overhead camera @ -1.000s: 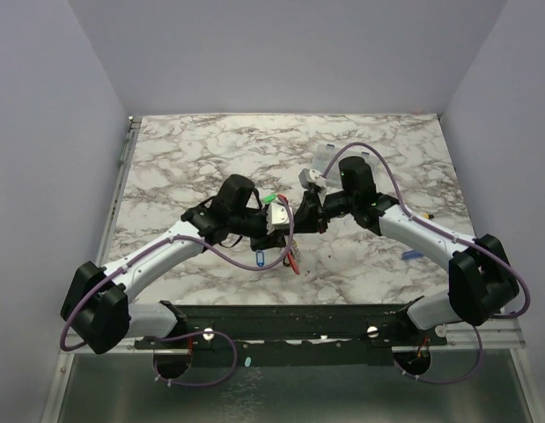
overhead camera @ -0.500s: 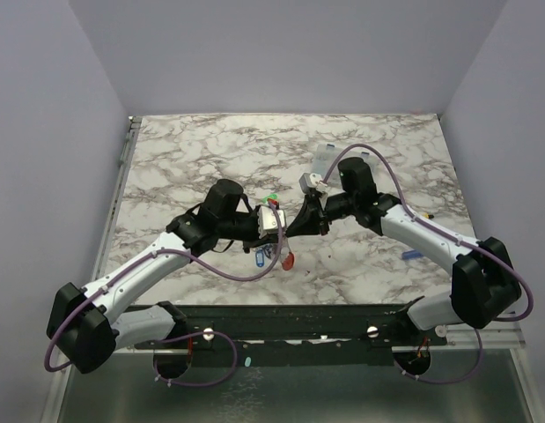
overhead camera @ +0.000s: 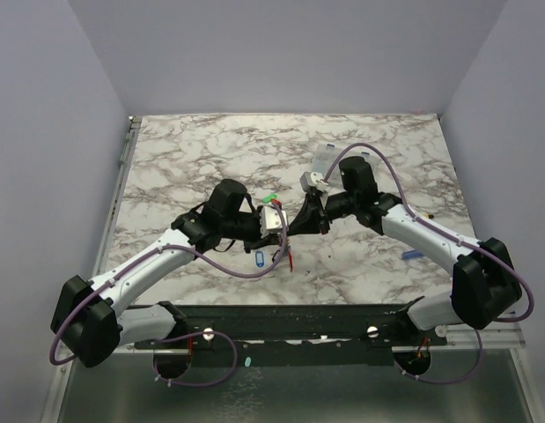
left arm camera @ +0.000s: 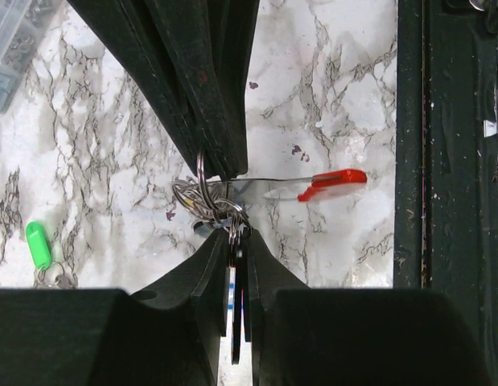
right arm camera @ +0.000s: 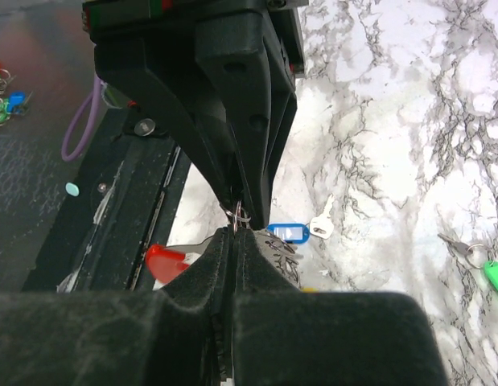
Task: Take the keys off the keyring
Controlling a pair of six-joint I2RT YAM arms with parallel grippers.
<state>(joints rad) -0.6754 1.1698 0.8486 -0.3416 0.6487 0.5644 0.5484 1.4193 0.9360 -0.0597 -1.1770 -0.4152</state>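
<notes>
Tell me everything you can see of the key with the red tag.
The red-tagged key has a silver metal blade and a red plastic tag at its outer end. It sticks out sideways from the keyring, which the right claw pinches. Nothing else visibly touches it.

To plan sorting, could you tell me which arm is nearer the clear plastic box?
Right. The clear plastic box lies beside the right arm; the left arm is farther forward-left.
</notes>
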